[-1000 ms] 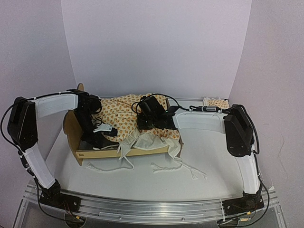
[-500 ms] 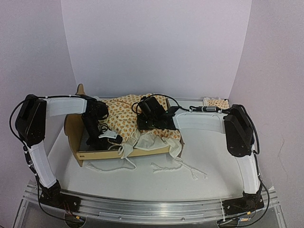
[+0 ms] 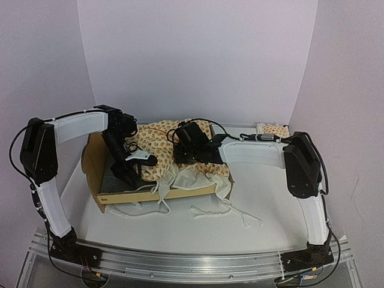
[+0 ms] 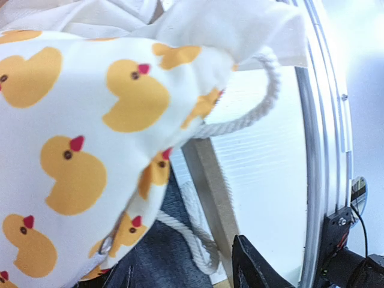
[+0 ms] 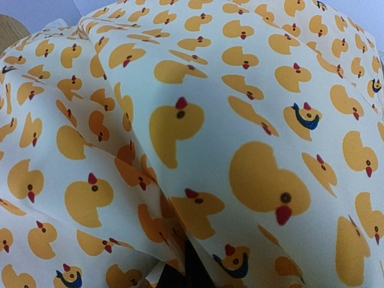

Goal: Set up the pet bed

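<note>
1. The pet bed [image 3: 129, 193] stands left of centre on the worktop [image 3: 264, 192], headboard to the left, its near side rail facing the arm bases.
2. The duck-print cushion [image 3: 159, 144] lies bunched over the right part of the frame. Its white ruffle spills over the near rail, and loose ties [image 3: 228, 213] trail onto the worktop.
3. The left claw [image 3: 131, 174] is down inside the frame at the cushion's left edge. Its wrist view shows fabric, a rope cord [image 4: 252, 114], the side rail [image 4: 210, 174] and the grey base [image 4: 162, 252], and the jaws are apart.
4. The right claw [image 3: 182, 155] presses into the cushion's middle. Duck fabric fills its view, and its jaws are shut.
5. We judge the step in hand to be spreading the cushion flat into the frame.
6. To do it well, we would draw the left edge toward the headboard, low and slow, while the right side pins the fabric.
7. We should keep the cord from snagging on the rail and not let the light frame slide.
8. The small pillow [image 3: 273, 129] sits well apart at the far right.
</note>
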Controlling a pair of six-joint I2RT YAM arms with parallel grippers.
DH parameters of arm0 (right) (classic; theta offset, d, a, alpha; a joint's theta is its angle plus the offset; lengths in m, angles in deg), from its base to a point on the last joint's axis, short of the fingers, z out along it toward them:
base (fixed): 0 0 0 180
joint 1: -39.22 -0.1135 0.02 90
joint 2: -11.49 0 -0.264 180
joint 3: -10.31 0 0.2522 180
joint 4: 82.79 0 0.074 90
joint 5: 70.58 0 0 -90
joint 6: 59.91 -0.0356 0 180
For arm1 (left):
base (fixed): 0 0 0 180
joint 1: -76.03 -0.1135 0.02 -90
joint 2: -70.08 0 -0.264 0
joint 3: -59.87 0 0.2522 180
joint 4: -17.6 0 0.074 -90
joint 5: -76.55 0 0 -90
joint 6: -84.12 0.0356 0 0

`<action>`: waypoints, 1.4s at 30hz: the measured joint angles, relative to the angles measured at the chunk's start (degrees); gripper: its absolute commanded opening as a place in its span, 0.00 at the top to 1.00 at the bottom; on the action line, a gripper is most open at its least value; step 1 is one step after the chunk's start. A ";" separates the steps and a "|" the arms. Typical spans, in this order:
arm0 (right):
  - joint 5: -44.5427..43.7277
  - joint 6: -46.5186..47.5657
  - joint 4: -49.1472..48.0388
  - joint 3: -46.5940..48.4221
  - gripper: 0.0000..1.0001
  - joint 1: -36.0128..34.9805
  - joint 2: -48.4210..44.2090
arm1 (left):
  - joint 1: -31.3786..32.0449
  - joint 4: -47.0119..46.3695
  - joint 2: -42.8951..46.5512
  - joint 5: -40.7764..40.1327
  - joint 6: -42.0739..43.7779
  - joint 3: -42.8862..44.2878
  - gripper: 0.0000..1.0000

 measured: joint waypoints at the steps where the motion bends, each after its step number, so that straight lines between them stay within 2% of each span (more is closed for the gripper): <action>1: 0.00 0.00 0.00 0.00 1.00 0.00 0.00 | -0.01 0.35 0.04 0.45 0.10 -0.18 0.47; 7: 0.59 0.05 0.00 0.02 1.00 0.00 0.00 | -0.09 1.09 1.21 2.74 -0.23 -0.86 0.44; 9: 1.06 0.35 0.00 0.08 0.96 -0.02 0.00 | -0.05 1.11 2.77 2.99 -1.11 -2.89 0.43; 12: 2.23 0.91 -0.07 0.29 0.83 -0.13 -0.03 | 0.26 -0.43 5.63 2.67 -3.21 -8.01 0.44; 17: 5.84 0.64 -0.25 -0.20 0.54 -0.38 -1.09 | 0.94 -5.43 7.40 0.76 -6.34 -14.30 0.48; 19: 7.37 0.34 -0.37 -1.81 0.43 -0.46 -2.85 | 1.01 -7.65 7.94 -0.37 -7.04 -16.49 0.55; 20: 7.96 0.23 -0.39 -2.91 0.41 -0.53 -4.07 | 1.03 -8.52 8.24 -1.01 -7.34 -17.51 0.60; 24: 9.12 -0.14 -0.22 -6.98 0.39 -1.44 -10.28 | 1.05 -11.32 8.74 -3.50 -8.53 -20.13 0.85; 28: 7.79 2.51 -0.73 -9.83 0.39 -5.01 -16.91 | 1.01 -13.15 9.38 -5.46 -12.80 -20.28 1.00; 32: 6.88 7.00 -5.85 -16.32 0.42 -12.28 -24.12 | 0.20 -17.01 9.99 -8.84 -13.34 -20.22 1.00; 35: 7.16 11.42 -19.55 -27.54 0.46 -18.89 -28.32 | 0.46 -17.40 9.99 -8.94 -13.68 -20.13 1.00; 38: 8.18 15.83 -35.58 -35.50 0.48 -24.18 -24.54 | 0.68 -16.85 9.06 -8.90 -14.79 -18.87 1.00; 40: 8.55 18.07 -42.73 -35.10 0.56 -26.12 -16.10 | 0.99 -16.26 8.00 -8.85 -15.91 -17.30 1.00; 42: 7.79 19.34 -47.84 -30.76 0.61 -26.61 -5.72 | 1.29 -15.74 6.79 -8.80 -17.11 -15.06 1.00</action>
